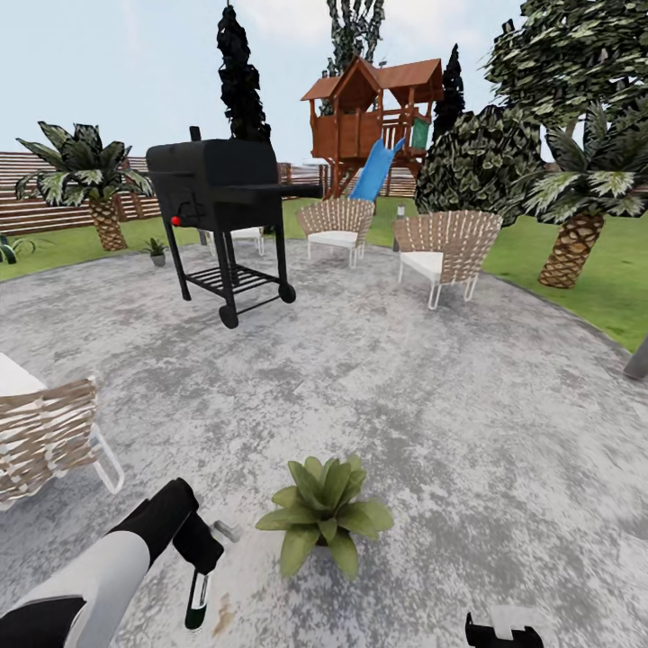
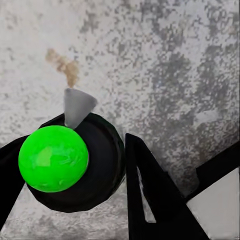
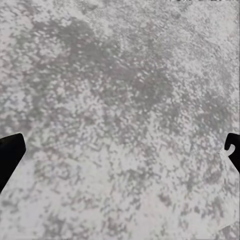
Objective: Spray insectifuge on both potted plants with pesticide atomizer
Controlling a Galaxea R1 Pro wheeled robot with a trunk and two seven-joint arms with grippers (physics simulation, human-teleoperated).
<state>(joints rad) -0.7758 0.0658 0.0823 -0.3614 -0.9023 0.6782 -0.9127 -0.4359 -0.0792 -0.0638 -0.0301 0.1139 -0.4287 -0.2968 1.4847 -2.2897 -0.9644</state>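
Left gripper point(image 1: 200, 576) is gripping the slim dark-green pesticide atomizer point(image 1: 195, 605) at seven o'clock of the leafy green rosette potted plant point(image 1: 324, 522); nozzle is pointing sideways. Right gripper point(image 1: 502, 632) is hanging spread, empty.

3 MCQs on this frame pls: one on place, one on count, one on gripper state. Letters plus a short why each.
1. Where is the near potted plant relative to the pesticide atomizer in the head view?
A. to its right, on the patio
B. behind the grill
C. on a chair

2. How many wicker chairs stand beyond the grill, on the far side of the patio?
A. none
B. three
C. five

3. What is the left gripper doing?
A. hanging open over grass
B. shut on the atomizer
C. gripping a chair leg

Answers:
1 A: the rosette sits right of the bottle on grey stone.
2 B: three, one partly hidden behind the grill.
3 B: black fingers flank the bottle in the left wrist view.
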